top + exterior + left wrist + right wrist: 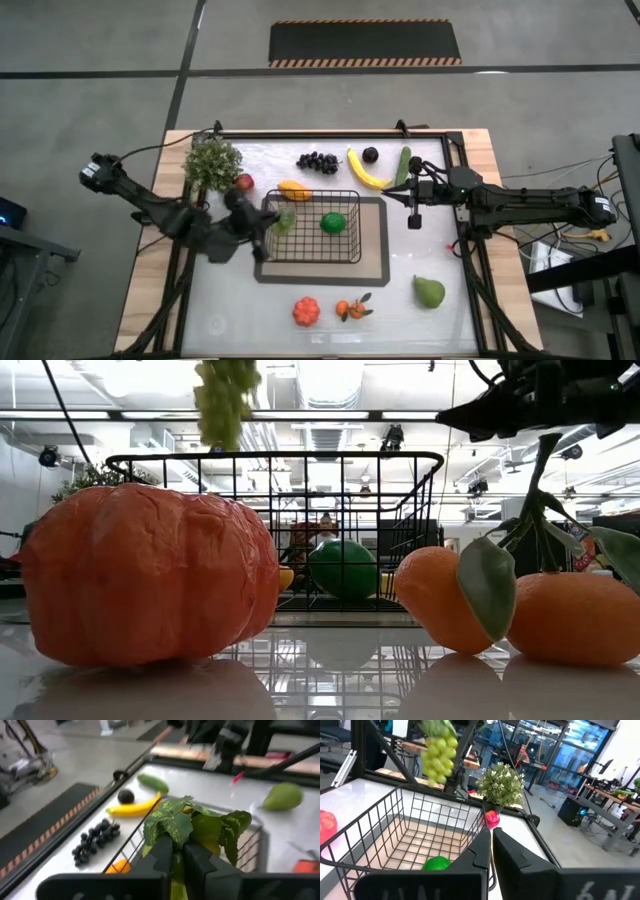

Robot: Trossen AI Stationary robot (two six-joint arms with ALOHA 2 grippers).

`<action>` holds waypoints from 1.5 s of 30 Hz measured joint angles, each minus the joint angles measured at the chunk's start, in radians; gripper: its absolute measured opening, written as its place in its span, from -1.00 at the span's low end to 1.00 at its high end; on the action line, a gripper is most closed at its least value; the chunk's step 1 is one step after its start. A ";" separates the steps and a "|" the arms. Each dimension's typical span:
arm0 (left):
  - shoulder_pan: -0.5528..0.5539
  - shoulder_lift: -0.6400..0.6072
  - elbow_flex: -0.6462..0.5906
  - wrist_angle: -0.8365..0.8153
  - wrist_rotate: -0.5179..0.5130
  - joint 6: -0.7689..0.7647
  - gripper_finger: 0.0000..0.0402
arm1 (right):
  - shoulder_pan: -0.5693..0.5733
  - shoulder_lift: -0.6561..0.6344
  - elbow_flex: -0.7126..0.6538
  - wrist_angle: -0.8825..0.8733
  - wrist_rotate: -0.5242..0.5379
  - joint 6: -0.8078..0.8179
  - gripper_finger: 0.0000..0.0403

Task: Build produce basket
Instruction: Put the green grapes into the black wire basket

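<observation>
While my left arm reaches in from the table's left edge, its elbow bent low, my left gripper [268,222] hangs over the left end of the basket [340,255]. Its fingers are pinched together on the leafy stem of a bunch of green grapes [439,751], which dangles above the basket's left rim, clear of the wire. Inside the basket a round green fruit [333,223] already lies, right of centre. Behind the basket, from left to right, I see the red apple [244,182], an orange piece [294,189], the dark grapes [317,161], the banana [365,170] and the cucumber [402,166]. Further right, my right arm stretches level from the table's right edge, and my right gripper [414,216] hovers beside the basket's right end, fingers pressed together on nothing.
</observation>
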 joint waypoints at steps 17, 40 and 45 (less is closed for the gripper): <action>0.183 0.303 -0.072 0.051 0.130 0.002 -0.98 | 0.000 0.000 0.000 -0.072 0.000 -0.001 -0.96; 0.236 0.361 -0.078 -0.088 0.123 -0.048 -0.58 | 0.000 0.000 0.000 -0.075 0.000 0.027 -0.96; 0.242 0.330 -0.079 -0.126 0.136 -0.048 -0.43 | 0.000 0.000 0.000 -0.076 0.001 0.043 -0.96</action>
